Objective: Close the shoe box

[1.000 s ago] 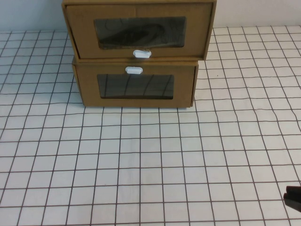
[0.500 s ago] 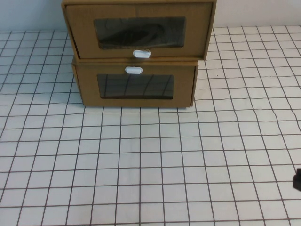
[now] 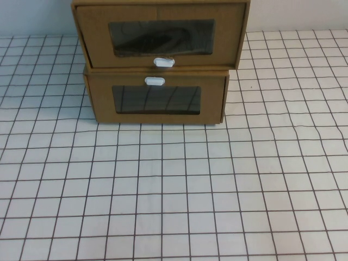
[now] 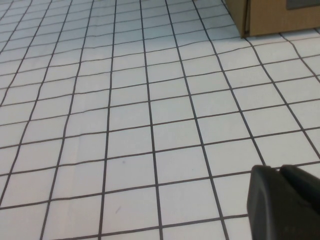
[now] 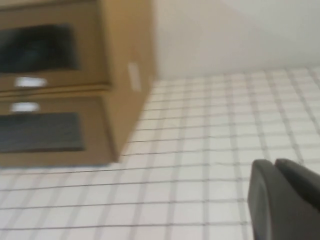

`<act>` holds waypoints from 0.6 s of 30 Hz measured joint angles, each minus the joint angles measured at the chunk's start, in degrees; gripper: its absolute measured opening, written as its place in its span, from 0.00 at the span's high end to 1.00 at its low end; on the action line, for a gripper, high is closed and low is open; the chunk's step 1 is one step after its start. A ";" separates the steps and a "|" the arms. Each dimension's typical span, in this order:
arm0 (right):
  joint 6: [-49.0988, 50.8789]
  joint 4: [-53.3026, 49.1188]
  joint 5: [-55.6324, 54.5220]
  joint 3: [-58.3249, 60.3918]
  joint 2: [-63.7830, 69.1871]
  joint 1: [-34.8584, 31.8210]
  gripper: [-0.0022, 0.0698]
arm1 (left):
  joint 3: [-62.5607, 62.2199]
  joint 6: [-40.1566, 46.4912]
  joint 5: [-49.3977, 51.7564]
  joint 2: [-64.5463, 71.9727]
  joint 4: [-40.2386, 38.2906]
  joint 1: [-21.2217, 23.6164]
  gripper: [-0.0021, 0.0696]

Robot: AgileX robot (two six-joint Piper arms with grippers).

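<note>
The shoe box (image 3: 160,35) is the upper of two stacked brown cardboard boxes at the back of the table. It has a clear window and a white pull tab (image 3: 163,62) below the window. Its drawer front sits within the outer frame. It also shows in the right wrist view (image 5: 50,45). My left gripper (image 4: 277,170) is shut and empty, low over the tiles, well short of the boxes. My right gripper (image 5: 274,164) is shut and empty, off to the right of the boxes. Neither gripper shows in the high view.
The lower cardboard box (image 3: 157,100) has its white tab (image 3: 155,81) above its window and carries the shoe box. Its corner shows in the left wrist view (image 4: 270,17). The white gridded table top (image 3: 174,190) stretches in front of the boxes.
The black tip of my right gripper, at the lower right edge of the high view, has slid out of that view. The boxes have not moved.
</note>
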 joint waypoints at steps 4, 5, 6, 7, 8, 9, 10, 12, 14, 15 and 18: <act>12.48 -9.94 -3.58 9.98 -5.96 -3.72 0.99 | 0.00 0.00 0.00 0.00 0.19 0.00 0.97; 13.88 -10.95 -4.26 12.58 -6.90 -4.01 0.99 | 0.00 0.00 0.00 0.00 0.19 0.00 0.97; 14.59 -11.69 -4.81 15.06 -7.28 -4.11 0.99 | 0.00 0.00 0.00 0.00 0.19 0.00 0.97; 15.13 -12.41 -5.11 16.97 -7.40 -4.11 0.99 | 0.00 0.00 0.00 0.00 0.19 0.00 0.97; 15.49 -12.95 -4.84 17.82 -7.40 -4.11 0.99 | 0.00 0.00 0.00 -0.09 0.19 0.00 0.97; 15.72 -13.82 -3.70 18.22 -7.40 -4.11 0.99 | 0.00 0.00 0.00 -0.09 0.19 0.00 0.97; 15.99 -14.76 -2.53 18.32 -7.48 -4.11 0.99 | 0.00 0.00 0.00 -0.09 0.19 0.00 0.97; 16.10 -16.69 -2.15 18.46 -7.48 -4.11 0.99 | 0.00 0.00 0.00 -0.09 0.19 0.00 0.97; 16.10 -19.13 -2.80 18.46 -7.48 -4.11 0.99 | 0.00 0.00 0.00 -0.09 0.19 0.00 0.97; 16.10 -20.42 -2.93 18.46 -7.48 -4.11 0.99 | 0.00 0.00 0.00 -0.09 0.19 0.00 0.97; 14.56 -21.38 -2.93 18.46 -7.48 -4.11 0.99 | 0.00 0.00 0.00 -0.09 0.19 0.00 0.97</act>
